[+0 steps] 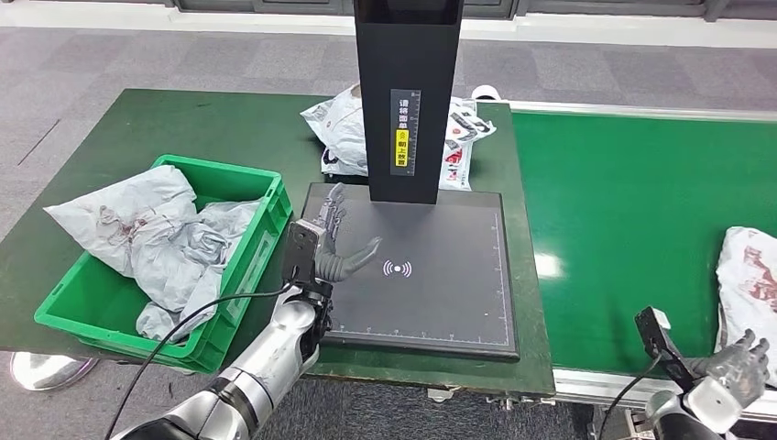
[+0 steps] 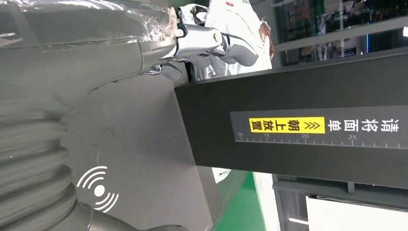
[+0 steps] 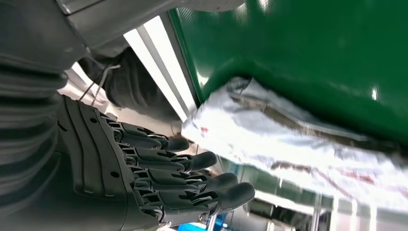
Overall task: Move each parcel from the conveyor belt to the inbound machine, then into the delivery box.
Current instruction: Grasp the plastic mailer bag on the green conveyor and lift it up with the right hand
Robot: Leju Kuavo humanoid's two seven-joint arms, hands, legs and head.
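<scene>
The conveyor belt (image 1: 641,211), green and wide, lies directly to the right of the scanning machine. One white parcel with red print (image 1: 749,275) rests on the belt at its far right side, well apart from the machine; the right wrist view shows this parcel (image 3: 298,149) lying flat on the green surface, its edge overhanging the belt's rim.

The dark green table (image 1: 119,156) carries the machine and extends to its left.

The scanning machine (image 1: 449,266) consists of a flat dark plate bearing a white wireless mark, with a black upright column (image 1: 408,92) rising from its rear edge. The column carries a yellow label and a ruler scale. The plate holds no parcel.

The green crate (image 1: 243,266) stands just beside the machine's left edge. Several grey crumpled parcels (image 1: 156,234) lie in it, one draped over its far-left wall.

A further heap of white printed parcels (image 1: 344,128) lies on the table behind the machine's column.

The left hand (image 1: 334,243) hovers over the left portion of the machine's plate, released, fingers spread, grasping nothing. The left wrist view shows its fingers (image 2: 216,43) extended beside the column.

The right hand (image 1: 738,367) is off the belt's near edge, far right of the machine, just beside the belt parcel. Its fingers (image 3: 192,178) are extended and apart, holding nothing.
</scene>
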